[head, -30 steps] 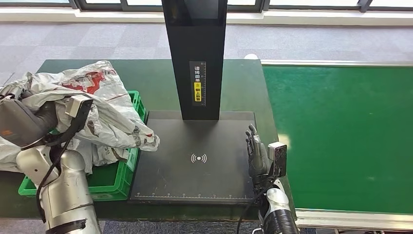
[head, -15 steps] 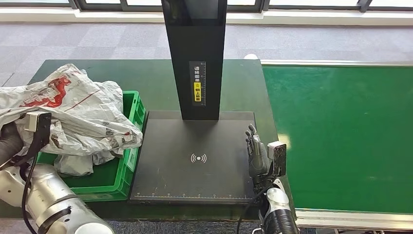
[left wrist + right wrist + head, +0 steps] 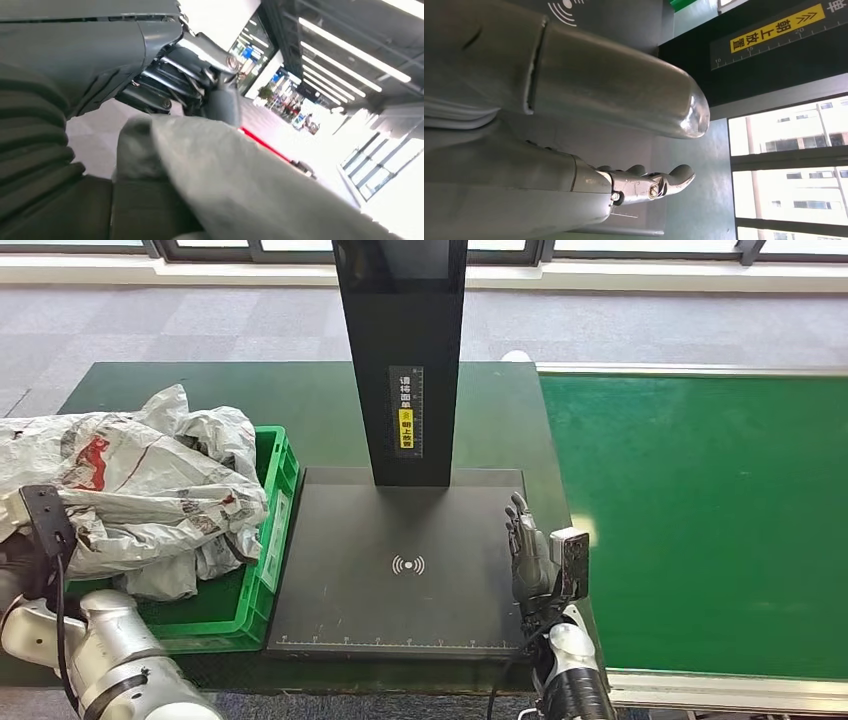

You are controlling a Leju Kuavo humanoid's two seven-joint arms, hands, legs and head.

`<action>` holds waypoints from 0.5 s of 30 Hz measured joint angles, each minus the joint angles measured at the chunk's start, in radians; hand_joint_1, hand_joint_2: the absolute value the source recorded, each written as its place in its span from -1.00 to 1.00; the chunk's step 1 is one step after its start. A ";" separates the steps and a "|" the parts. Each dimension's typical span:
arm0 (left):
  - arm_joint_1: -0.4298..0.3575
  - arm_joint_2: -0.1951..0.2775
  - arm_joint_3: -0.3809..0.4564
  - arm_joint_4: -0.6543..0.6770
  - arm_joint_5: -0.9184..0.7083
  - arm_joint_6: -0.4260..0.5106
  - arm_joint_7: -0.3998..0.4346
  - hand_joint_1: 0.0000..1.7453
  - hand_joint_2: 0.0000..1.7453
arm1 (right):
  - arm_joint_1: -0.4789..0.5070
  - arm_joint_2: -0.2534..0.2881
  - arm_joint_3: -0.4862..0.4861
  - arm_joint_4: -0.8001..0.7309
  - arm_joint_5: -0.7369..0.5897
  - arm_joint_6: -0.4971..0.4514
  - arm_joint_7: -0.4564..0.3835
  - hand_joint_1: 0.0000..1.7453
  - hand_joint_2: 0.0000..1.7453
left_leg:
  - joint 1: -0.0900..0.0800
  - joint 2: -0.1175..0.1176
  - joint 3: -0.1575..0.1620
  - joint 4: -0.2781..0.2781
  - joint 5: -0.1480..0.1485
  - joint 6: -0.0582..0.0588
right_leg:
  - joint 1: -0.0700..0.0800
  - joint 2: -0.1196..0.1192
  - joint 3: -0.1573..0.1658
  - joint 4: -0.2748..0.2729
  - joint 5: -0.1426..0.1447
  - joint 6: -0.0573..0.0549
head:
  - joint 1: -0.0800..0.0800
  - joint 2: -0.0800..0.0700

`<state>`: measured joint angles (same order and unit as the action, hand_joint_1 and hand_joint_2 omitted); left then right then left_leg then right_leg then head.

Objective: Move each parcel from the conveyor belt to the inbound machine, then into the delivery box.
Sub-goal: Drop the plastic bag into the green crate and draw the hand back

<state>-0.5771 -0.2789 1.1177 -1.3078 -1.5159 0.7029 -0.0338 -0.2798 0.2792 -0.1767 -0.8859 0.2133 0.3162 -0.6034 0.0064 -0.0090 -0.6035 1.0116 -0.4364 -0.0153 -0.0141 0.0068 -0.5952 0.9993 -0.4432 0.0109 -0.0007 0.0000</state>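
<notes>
A crumpled grey plastic parcel [image 3: 130,490], printed with red marks and heavily creased, is seen at the left of the head view, lying over and partly inside a green plastic crate [image 3: 262,580] with ribbed walls. The parcel's soft, wrinkled film is being released by the left hand [image 3: 195,85], whose dark fingers are curled over the grey fold in the left wrist view; in the head view that hand is hidden behind the parcel and the wrist camera at the lower left edge. A flat, matte black scanner plate [image 3: 400,570] with a white signal symbol fills the centre, and a tall black column [image 3: 402,360] bearing a yellow label rises from its far edge. The right hand [image 3: 527,550] is held upright at the plate's right edge, fingers straight, slightly apart, holding nothing. A smooth green conveyor belt [image 3: 700,520] occupies the right of the frame.
</notes>
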 joint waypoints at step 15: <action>0.051 0.065 -0.136 0.114 0.071 0.000 -0.045 -1.00 -1.00 | 0.002 0.000 -0.015 -0.009 0.005 0.007 0.010 -1.00 -1.00 | 0.000 -0.001 0.000 0.000 0.000 0.000 | 0.000 -0.001 0.001 0.000 0.000 0.000 | 0.000 0.000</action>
<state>-0.5256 -0.2136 0.9818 -1.1936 -1.4452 0.7031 -0.0788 -0.2780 0.2792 -0.1913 -0.8953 0.2179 0.3235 -0.5936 0.0064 -0.0104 -0.6040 1.0117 -0.4361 -0.0157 -0.0142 0.0061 -0.5945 0.9994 -0.4432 0.0108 -0.0008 0.0000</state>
